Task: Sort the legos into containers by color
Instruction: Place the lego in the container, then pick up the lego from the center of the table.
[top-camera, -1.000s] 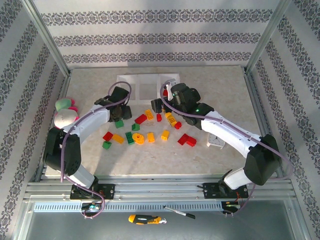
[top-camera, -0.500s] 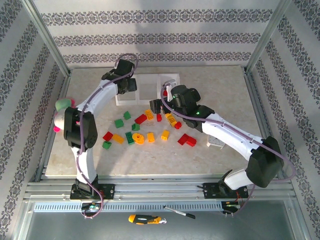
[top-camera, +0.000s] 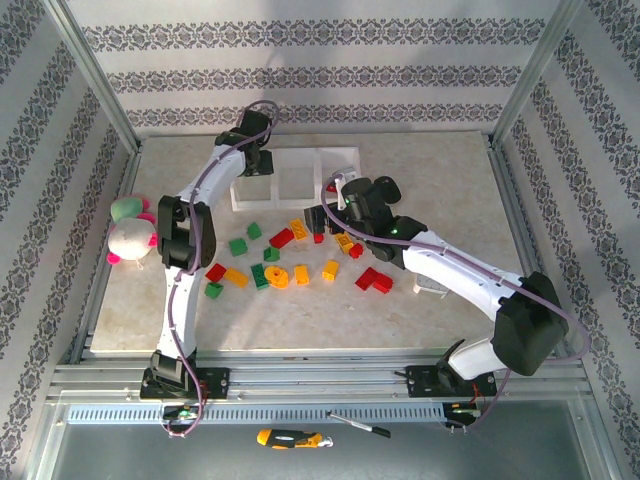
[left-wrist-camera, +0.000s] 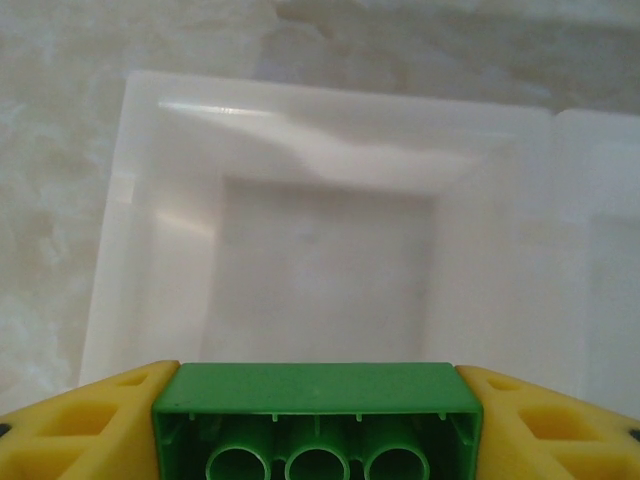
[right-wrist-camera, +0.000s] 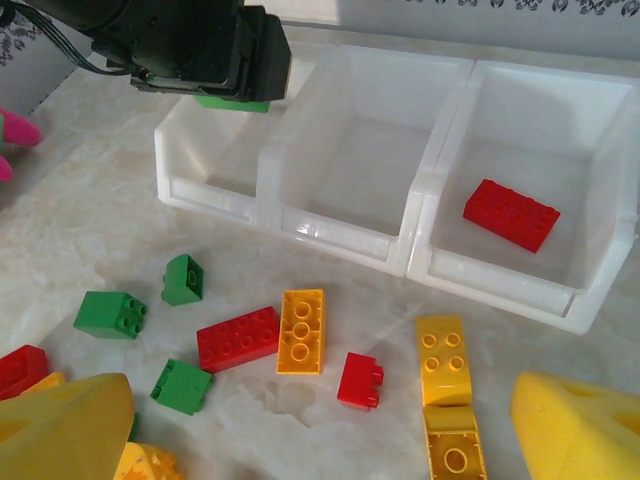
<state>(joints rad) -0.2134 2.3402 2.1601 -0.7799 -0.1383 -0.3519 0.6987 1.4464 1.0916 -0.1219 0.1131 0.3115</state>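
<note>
The left gripper (left-wrist-camera: 318, 388) squeezes a green brick (left-wrist-camera: 318, 432) by its two flat sides. It holds it right over the left box of the white tray (right-wrist-camera: 275, 215). That box and the middle box look empty. The right box has one red brick (right-wrist-camera: 511, 214) in it. More bricks (right-wrist-camera: 300, 330) lie on the table (right-wrist-camera: 100, 230) in front of the tray. The right gripper (right-wrist-camera: 320, 430) hangs over them, spread wide, with nothing in it. I think the bricks are light, hard and smooth, so they could slip. Pinching the flat sides looks best.
</note>
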